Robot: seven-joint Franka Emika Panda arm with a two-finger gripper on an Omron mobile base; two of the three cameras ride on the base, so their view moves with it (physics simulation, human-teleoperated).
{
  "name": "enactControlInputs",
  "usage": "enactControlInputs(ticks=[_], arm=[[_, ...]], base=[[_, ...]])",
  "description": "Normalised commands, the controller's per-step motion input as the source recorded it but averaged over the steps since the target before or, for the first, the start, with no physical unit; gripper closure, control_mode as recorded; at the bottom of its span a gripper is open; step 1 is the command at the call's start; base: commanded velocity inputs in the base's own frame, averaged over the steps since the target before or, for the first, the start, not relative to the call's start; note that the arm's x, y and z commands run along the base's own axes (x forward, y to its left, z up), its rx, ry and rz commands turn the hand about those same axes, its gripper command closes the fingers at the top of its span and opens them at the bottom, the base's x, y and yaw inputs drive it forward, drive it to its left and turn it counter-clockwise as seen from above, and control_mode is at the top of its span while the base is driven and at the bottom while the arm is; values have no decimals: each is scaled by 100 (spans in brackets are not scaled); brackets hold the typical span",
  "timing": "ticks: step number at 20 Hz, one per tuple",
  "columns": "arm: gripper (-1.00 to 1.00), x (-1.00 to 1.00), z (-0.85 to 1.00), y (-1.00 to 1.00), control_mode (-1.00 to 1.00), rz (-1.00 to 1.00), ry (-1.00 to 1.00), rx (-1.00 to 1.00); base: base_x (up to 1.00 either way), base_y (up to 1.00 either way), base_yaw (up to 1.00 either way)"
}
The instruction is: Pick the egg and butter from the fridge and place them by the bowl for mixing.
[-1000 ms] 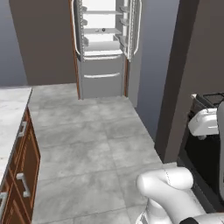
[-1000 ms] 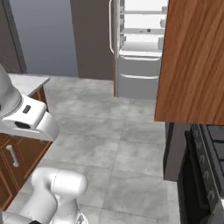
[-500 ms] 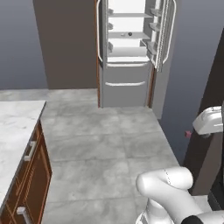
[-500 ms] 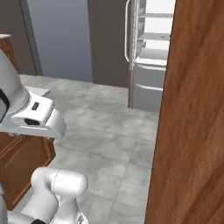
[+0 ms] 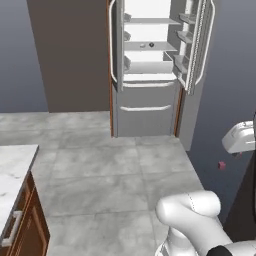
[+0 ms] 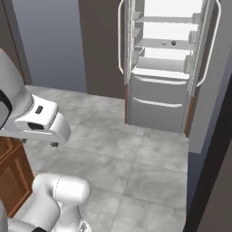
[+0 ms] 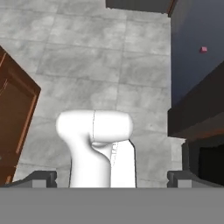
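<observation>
The fridge point(image 5: 150, 70) stands open at 12 o'clock across the floor, and two small items on its middle shelf, at about 1 o'clock in the left base view, are probably the egg point(image 5: 143, 45) and the butter point(image 5: 151, 45), though they are too small to tell apart. Treat the egg as light, fragile and slippery, taking it across its narrow middle with gentle force; grip the butter, soft and easily dented, across its long flat sides. The gripper point(image 7: 111, 179) points at the floor with its finger tips set wide apart, holding nothing.

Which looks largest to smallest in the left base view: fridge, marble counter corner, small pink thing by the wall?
1. The fridge, doors open.
2. The marble counter corner; cropped and nearer the camera, so its true size is unsure.
3. The pink thing, by far the smallest.
</observation>
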Motion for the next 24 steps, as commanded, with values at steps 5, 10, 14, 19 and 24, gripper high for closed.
enactControlInputs(ticks=[5, 10, 14, 19, 24], arm=[[-100, 0, 0, 0, 100, 0, 0, 0], [-100, 0, 0, 0, 100, 0, 0, 0], [-100, 0, 0, 0, 100, 0, 0, 0], [-100, 0, 0, 0, 100, 0, 0, 0], [-100, 0, 0, 0, 100, 0, 0, 0]], base=[[100, 0, -11], [100, 0, -12], [100, -1, -7], [100, -12, -4], [100, -21, -3]])
